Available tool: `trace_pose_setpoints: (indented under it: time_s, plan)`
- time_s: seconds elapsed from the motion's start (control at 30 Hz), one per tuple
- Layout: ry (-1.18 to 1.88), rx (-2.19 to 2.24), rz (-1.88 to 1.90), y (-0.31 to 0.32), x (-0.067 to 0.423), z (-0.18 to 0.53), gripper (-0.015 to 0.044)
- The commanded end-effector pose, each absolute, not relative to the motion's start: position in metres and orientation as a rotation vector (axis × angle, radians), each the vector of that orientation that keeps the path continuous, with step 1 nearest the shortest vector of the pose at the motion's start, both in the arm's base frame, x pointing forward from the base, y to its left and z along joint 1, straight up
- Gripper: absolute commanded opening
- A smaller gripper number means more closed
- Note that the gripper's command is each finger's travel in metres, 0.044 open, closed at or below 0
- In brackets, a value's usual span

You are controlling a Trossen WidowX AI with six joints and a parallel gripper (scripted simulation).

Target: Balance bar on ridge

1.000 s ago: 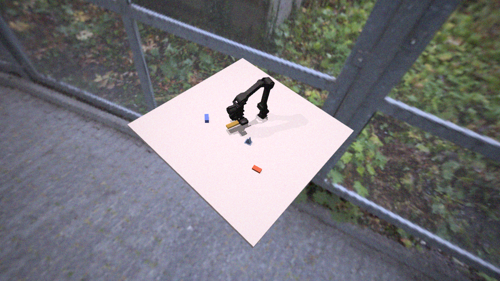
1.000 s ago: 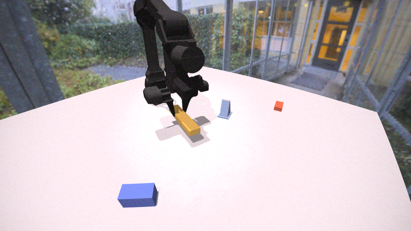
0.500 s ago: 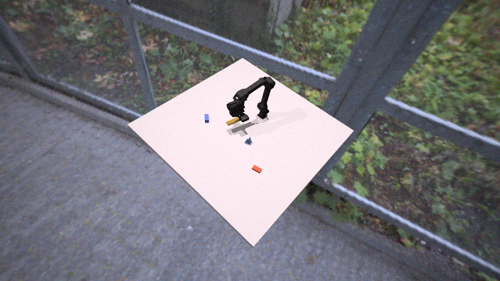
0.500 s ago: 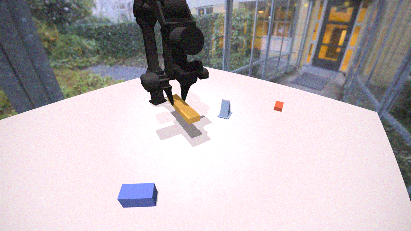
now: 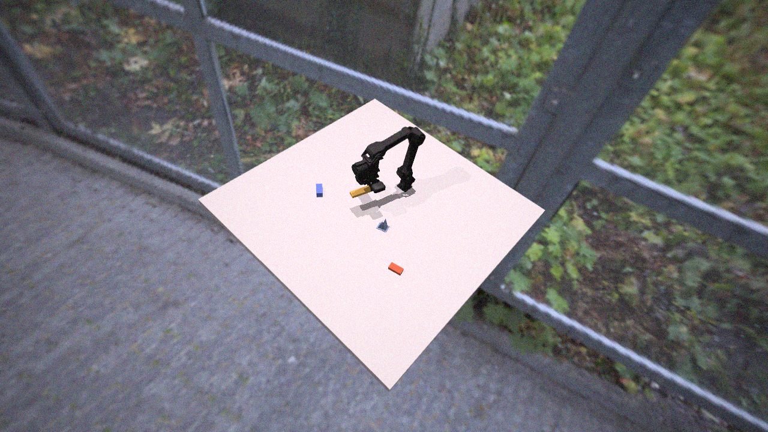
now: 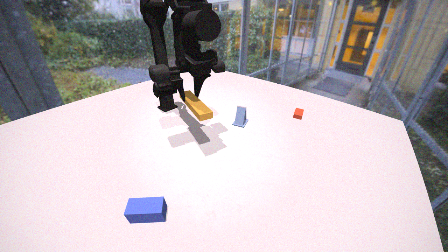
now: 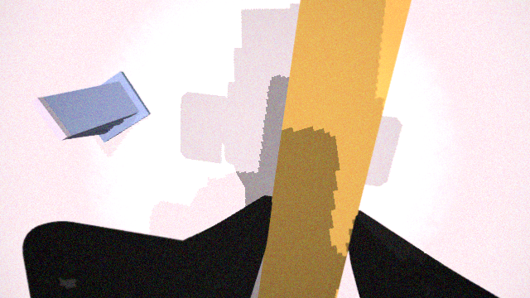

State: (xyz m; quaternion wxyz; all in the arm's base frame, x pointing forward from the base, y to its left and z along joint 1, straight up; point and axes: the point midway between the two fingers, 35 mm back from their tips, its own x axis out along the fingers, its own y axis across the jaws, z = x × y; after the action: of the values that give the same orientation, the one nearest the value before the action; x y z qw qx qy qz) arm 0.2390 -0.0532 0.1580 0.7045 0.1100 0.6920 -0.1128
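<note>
My gripper (image 5: pixel 370 187) (image 6: pixel 190 96) (image 7: pixel 309 212) is shut on one end of the yellow bar (image 5: pixel 358 191) (image 6: pixel 199 107) (image 7: pixel 333 103) and holds it clear above the table (image 5: pixel 322 268) (image 6: pixel 281 188). The bar's shadow falls on the table below it. The ridge (image 5: pixel 383 225) (image 6: pixel 241 116) (image 7: pixel 93 109) is a small grey-blue wedge standing upright on a flat base. It stands apart from the bar, to the bar's right in the exterior view and to the left in the wrist view.
A blue block (image 5: pixel 319 189) (image 6: pixel 145 209) lies on the table away from the arm. A small red block (image 5: pixel 395 268) (image 6: pixel 298 113) lies beyond the ridge. The arm's base (image 5: pixel 405 185) stands close behind the gripper.
</note>
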Motion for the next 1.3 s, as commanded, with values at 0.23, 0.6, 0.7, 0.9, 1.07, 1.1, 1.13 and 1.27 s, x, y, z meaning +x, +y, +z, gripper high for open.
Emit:
trace_pose_setpoints:
  time_s: [0.23, 0.6, 0.7, 0.9, 1.07, 1.1, 1.13, 1.27]
  plan:
    - [1.511, 0.406, -0.4, -0.021, 0.256, 0.162, 0.0]
    - [1.475, 0.57, -0.555, 0.015, 0.269, 0.163, 0.0]
    - [1.463, 0.613, -0.596, 0.025, 0.272, 0.164, 0.0]
    - [1.439, 0.698, -0.676, 0.046, 0.276, 0.164, 0.0]
    - [1.417, 0.765, -0.739, 0.064, 0.28, 0.164, 0.0]
    - [1.413, 0.778, -0.752, 0.068, 0.28, 0.164, 0.0]
    - [1.408, 0.791, -0.764, 0.071, 0.281, 0.164, 0.0]
    - [1.389, 0.844, -0.814, 0.086, 0.282, 0.165, 0.0]
